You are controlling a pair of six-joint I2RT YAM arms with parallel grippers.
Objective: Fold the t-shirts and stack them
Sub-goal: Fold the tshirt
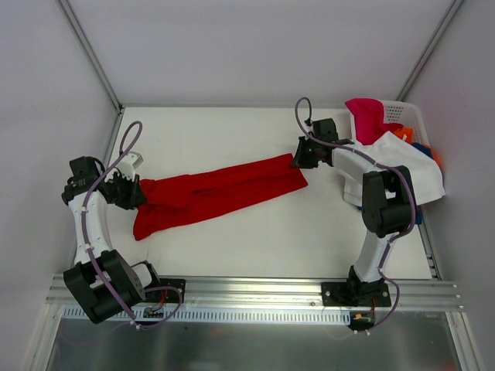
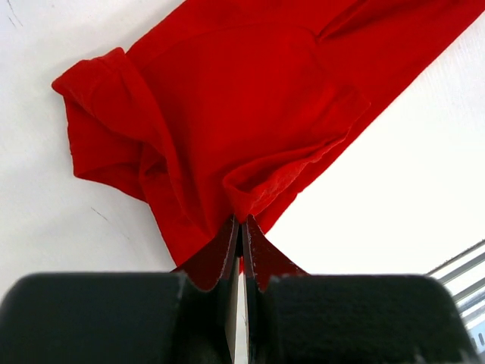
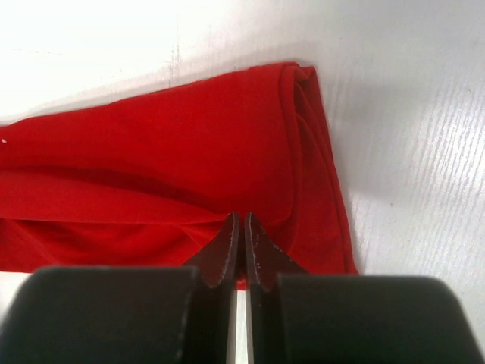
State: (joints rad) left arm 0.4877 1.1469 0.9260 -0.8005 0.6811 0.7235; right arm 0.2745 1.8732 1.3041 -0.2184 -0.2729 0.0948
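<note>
Red t-shirt [image 1: 216,193]: stretched along the surface [image 1: 232,247], long axis near-left to far-right.
Left fingers [image 2: 221,258]: clenched on left end.
Right fingers [image 3: 261,258]: clenched on right end.

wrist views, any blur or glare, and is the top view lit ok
Left wrist: red t-shirt sharp, left gripper body soft up close, table blown white at right. Right wrist: glare washes out the table's upper left, grain shows at right. Top external: even light, faint shadows.

White tabletop [image 1: 232,131], evenly lit; pale grey walls [image 1: 255,46] close in left, far and right, metal posts [image 1: 89,54] at both far corners, aluminium rail [image 1: 255,292] along the near edge.
</note>
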